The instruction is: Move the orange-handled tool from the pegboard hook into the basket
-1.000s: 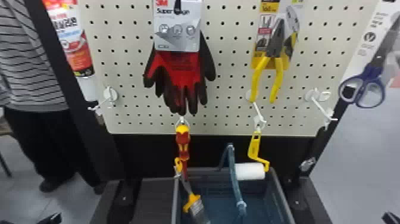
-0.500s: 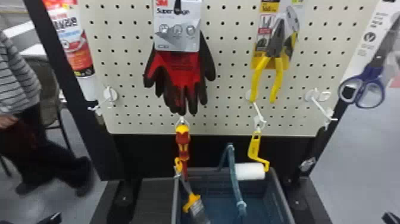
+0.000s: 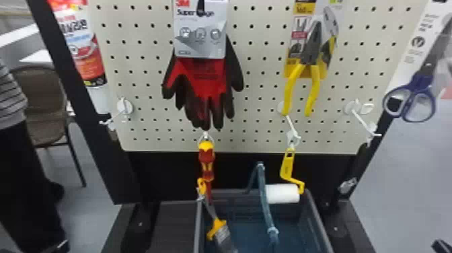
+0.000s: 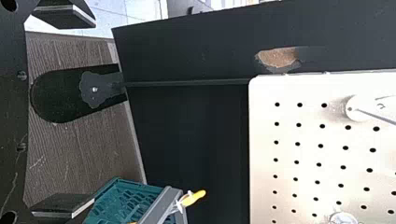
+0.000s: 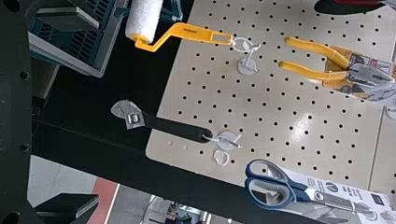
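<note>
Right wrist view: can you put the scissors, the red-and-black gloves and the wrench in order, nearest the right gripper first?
From the right gripper, as this view shows it:
1. Wrench, at the board's left edge.
2. Scissors, lower, at the bottom right.
3. Gloves, at the top right.

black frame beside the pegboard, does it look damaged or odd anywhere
Yes: the black frame beside the pegboard has a rough brown patch where its dark surface seems worn or chipped away, unlike the even black around it.
</note>
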You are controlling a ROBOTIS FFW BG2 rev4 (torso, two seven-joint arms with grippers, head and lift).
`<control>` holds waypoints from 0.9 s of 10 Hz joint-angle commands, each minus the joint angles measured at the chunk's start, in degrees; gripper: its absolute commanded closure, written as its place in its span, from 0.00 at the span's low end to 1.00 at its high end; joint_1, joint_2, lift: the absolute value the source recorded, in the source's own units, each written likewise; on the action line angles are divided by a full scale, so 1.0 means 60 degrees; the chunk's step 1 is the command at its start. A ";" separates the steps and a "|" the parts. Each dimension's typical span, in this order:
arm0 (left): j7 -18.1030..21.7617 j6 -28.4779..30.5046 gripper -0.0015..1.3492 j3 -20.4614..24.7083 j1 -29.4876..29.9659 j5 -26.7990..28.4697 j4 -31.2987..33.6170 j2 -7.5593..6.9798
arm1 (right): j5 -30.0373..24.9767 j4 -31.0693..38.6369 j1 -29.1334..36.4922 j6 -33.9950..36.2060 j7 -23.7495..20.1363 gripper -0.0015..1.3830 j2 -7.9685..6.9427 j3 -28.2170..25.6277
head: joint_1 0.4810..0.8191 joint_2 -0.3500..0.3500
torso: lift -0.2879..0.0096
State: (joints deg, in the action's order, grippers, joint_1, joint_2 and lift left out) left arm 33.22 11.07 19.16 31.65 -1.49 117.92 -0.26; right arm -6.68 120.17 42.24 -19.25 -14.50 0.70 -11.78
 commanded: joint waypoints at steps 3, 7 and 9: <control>0.0000 0.0000 0.00 0.0000 0.0000 0.0000 0.0000 0.0069 | 0.0000 0.0000 0.0000 0.0000 0.0000 0.00 -0.0126 0.0000 | 0.20 0.50 | 0.63; 0.0000 0.0000 0.00 0.0000 0.0000 0.0000 0.0000 0.0069 | 0.0000 0.0000 0.0000 0.0000 0.0000 0.00 -0.0126 0.0000 | 0.20 0.50 | 0.63; 0.0000 0.0000 0.00 0.0000 0.0000 0.0000 0.0000 0.0069 | 0.0000 0.0000 0.0000 0.0000 0.0000 0.00 -0.0126 0.0000 | 0.20 0.50 | 0.63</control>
State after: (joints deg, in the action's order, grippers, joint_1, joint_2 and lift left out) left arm 33.22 11.07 19.16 31.65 -1.49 117.92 -0.26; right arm -6.68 120.17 42.24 -19.25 -14.50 0.70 -11.78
